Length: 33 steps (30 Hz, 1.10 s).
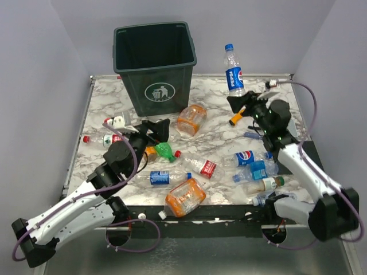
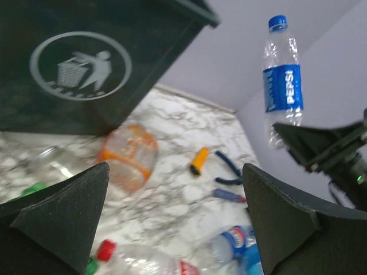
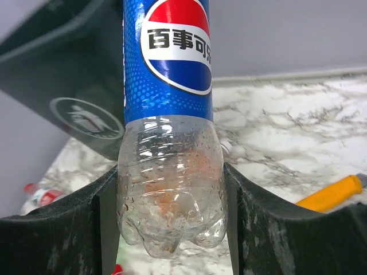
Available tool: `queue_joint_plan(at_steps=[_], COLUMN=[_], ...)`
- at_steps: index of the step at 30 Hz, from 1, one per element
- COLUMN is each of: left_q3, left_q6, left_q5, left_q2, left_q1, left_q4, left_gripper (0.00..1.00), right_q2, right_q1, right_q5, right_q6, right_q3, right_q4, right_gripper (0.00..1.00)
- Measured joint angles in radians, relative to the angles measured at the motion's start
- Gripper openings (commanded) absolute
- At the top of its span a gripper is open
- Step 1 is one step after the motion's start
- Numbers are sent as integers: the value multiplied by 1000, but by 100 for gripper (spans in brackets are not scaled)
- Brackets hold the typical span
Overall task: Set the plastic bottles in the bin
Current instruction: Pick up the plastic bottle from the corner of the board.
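**Grip on Pepsi bottle (image 1: 234,71), right gripper (image 1: 246,103); left gripper (image 1: 155,129) wide and empty**

Near table lip an orange-tinted bottle (image 1: 184,196) lies on its side. To its right, a bottle cluster (image 1: 255,169) is partly hidden behind the right arm, so the count is unclear. A red-capped bottle (image 1: 94,139) at the left is partly hidden by the left arm. Left wrist view cuts off blurred bottles at its bottom edge.

Left gripper's jaws are spread fully with nothing between them, close to the green bottle (image 1: 164,150). A second orange bottle (image 1: 191,118) lies just in front of the bin (image 1: 157,86).

Right gripper's jaws, about half closed, press both sides of the Pepsi bottle's clear base. It is upright, lifted off the table, to the right of the bin and apart from it. Right wrist view cuts off its cap. The small orange cylinder (image 1: 235,119) and blue-handled pliers (image 2: 228,166) lie on the table nearby.

The bin stands upright at far centre, its inside too dark to read. The table (image 1: 218,97) is white-grey marble, with plain pale lilac walls on three sides.
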State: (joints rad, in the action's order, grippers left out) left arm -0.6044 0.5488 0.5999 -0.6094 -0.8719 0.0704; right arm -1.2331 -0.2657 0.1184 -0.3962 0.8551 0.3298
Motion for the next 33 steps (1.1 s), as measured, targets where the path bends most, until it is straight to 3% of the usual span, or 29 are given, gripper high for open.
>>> queue_joint_plan(at_steps=[4, 11, 16, 23, 29, 33], left_q3=[-221, -429, -613, -706, -740, -759], left_q6=[62, 66, 91, 175, 216, 242], left_q5=[-103, -339, -505, -724, -777, -789], left_q2=[-190, -451, -634, -765, -787, -792], left_q1=[0, 0, 2, 7, 13, 30], left_q4=[6, 167, 287, 496, 544, 558], left_gripper=[99, 99, 99, 99, 77, 48], right_q2=[264, 603, 715, 744, 736, 736], right_q1=[-10, -10, -12, -12, -12, -13], right_q5=[58, 287, 396, 472, 506, 517], right_q6=[-21, -150, -236, -288, -295, -291], right_q3=[-97, -246, -334, -349, -355, -369], right_q4=[-1, 36, 49, 88, 126, 142], right_gripper=[36, 36, 36, 36, 35, 35])
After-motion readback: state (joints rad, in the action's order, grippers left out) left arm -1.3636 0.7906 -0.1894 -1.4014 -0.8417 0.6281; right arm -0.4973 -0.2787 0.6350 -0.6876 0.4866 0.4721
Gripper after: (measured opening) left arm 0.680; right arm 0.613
